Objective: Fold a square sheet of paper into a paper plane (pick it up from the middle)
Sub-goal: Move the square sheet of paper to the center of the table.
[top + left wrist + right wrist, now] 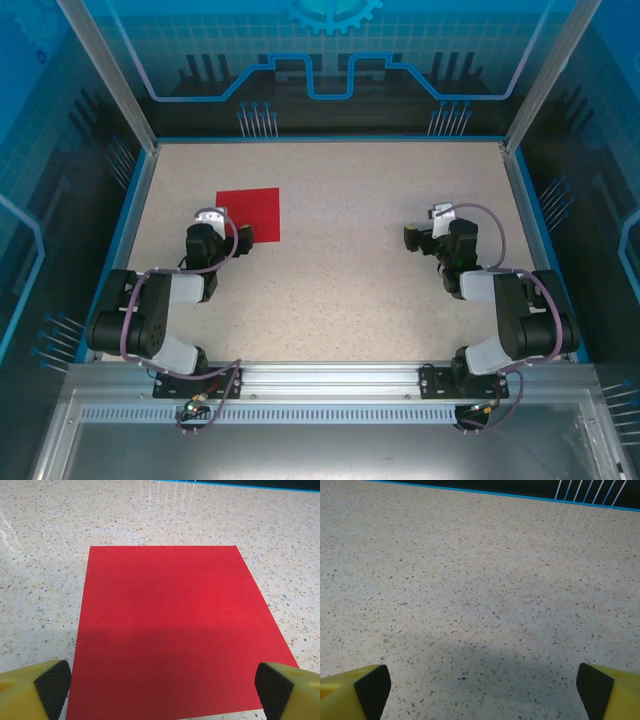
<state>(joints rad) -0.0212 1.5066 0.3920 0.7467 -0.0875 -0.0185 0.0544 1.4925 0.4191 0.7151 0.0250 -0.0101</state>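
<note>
A flat bright-red square paper sheet (249,214) lies far left on the tabletop (340,260). The left hand (162,692) and right hand (482,690) are wide open, empty.

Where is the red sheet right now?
Top view: the square sheet of paper lies flat on the left of the table, its near edge right at the open left tool.

Square sheet of paper (250,212) flat on table (350,290), far left. Left gripper (226,226) at sheet's near-left corner. Right gripper (427,226) well apart, right side.
</note>
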